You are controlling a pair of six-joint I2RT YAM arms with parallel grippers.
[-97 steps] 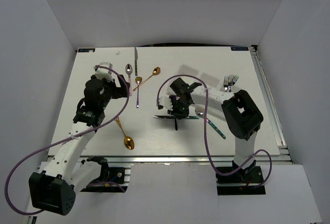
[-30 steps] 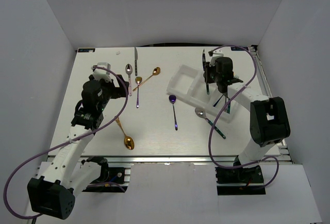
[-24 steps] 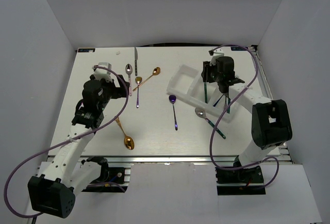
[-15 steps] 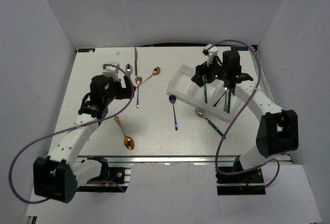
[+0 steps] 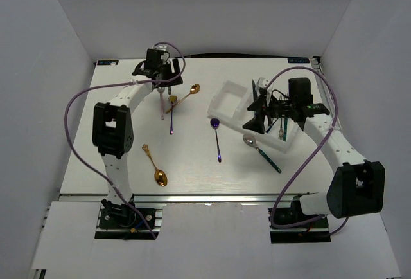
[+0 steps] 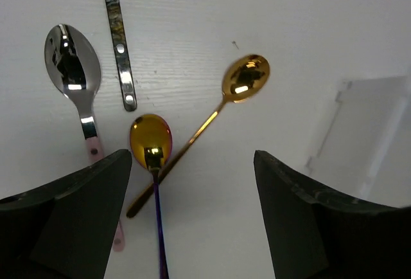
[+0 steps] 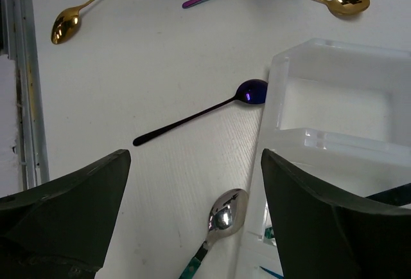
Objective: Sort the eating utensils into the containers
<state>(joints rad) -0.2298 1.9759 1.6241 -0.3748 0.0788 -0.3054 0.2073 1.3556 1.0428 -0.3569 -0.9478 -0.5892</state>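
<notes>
A pickup seems in hand: the left end effector (image 6: 192, 163) hangs open above the gold-bowled, purple-handled metal spoon (image 6: 151, 139); next, lower and close. The right end effector (image 7: 196, 157) gapes empty.

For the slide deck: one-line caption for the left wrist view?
Open left fingers over purple-handled spoon crossing gold spoon; silver spoon and knife beside them.

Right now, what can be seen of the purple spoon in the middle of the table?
The purple spoon is slim, with a glossy violet-blue bowl and a thin dark handle; it looks like polished metal. It lies flat on the white table, bowl toward the far side, handle toward the near edge. The bowl sits right beside a corner of the white tray; whether they touch is unclear. No other utensil touches it, and nothing holds it.
</notes>
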